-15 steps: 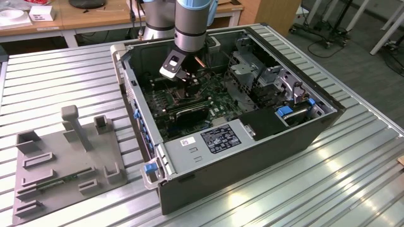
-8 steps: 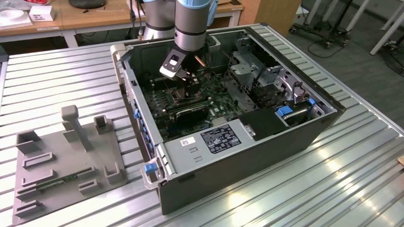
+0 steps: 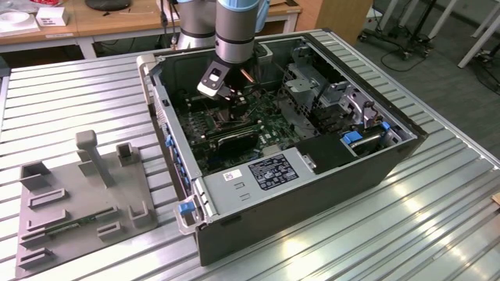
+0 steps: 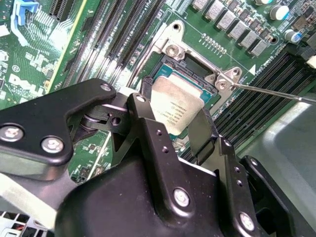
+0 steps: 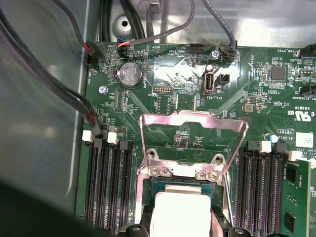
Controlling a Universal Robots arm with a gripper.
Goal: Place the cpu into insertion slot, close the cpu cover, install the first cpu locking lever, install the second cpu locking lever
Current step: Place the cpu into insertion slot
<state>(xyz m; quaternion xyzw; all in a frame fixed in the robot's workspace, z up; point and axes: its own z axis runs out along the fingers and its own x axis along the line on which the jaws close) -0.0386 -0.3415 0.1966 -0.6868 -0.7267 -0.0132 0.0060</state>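
Fingers (image 4: 201, 132) closed on two opposite edges of the cpu (image 4: 177, 104), one black pad each side. Gripper (image 4: 173, 121) holds it level-ish, right over the slot (image 4: 190, 66). Cannot tell if the chip is seated or just above the socket.

Cover (image 5: 158, 119) is swung up and open, silver frame standing back from the socket on its hinge, with green board (image 5: 173, 74) showing through its window. One thin lever (image 4: 276, 92) is unlatched, angling away from a corner of the socket. Black memory slots (image 5: 106, 182) run along both sides.

In the exterior view, the arm reaches down into the open case (image 3: 312, 193), gripper (image 3: 226, 93) low over the board. Case lies on a slatted metal table (image 3: 62, 88). Grey fixture (image 3: 78, 199) sits well apart, toward the exterior view's left.
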